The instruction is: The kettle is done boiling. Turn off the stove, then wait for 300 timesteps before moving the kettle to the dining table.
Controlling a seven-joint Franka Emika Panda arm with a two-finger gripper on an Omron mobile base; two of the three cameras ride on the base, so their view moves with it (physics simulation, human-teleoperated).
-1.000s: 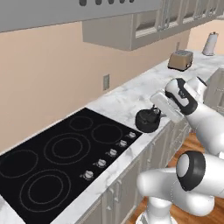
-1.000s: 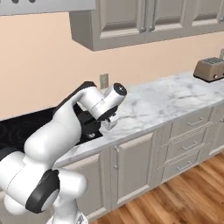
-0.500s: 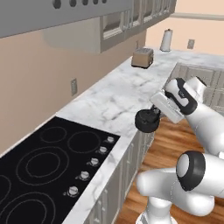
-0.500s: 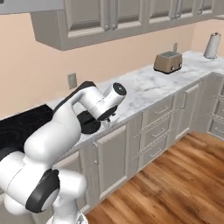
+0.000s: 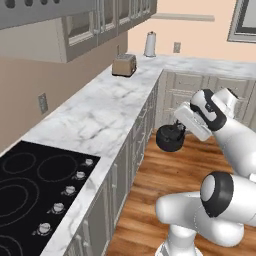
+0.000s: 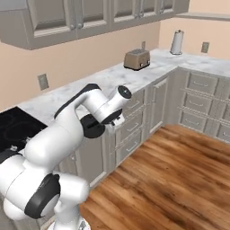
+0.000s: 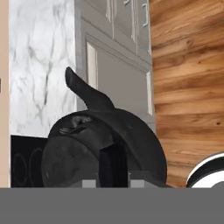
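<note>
The dark kettle [image 5: 169, 139] hangs by its arched handle from my gripper [image 5: 179, 130], which is shut on it. It is off the counter, over the wooden floor beside the cabinet fronts. In the right base view the kettle [image 6: 93, 127] sits tucked under my forearm, in front of the counter edge. In the hand view the kettle [image 7: 83, 148] is close below the hand, spout pointing up, its handle between my gripper [image 7: 113, 183] tips. The black stove [image 5: 25, 185] lies at the lower left with silver knobs along its front; the stove [image 6: 13, 128] corner also shows behind the arm. The dining table is out of view.
A marble counter [image 5: 100, 115] runs from the stove to the far corner, carrying a toaster [image 5: 124, 65] and a paper towel roll [image 5: 150, 44]. Grey cabinets line both walls under it. Wooden floor [image 6: 170, 179] stretches open to the right.
The base has turned, so the whole scene slid: the stove moved to the lower left and the room's corner came into view. The kettle stays gripped and now hangs past the counter edge.
</note>
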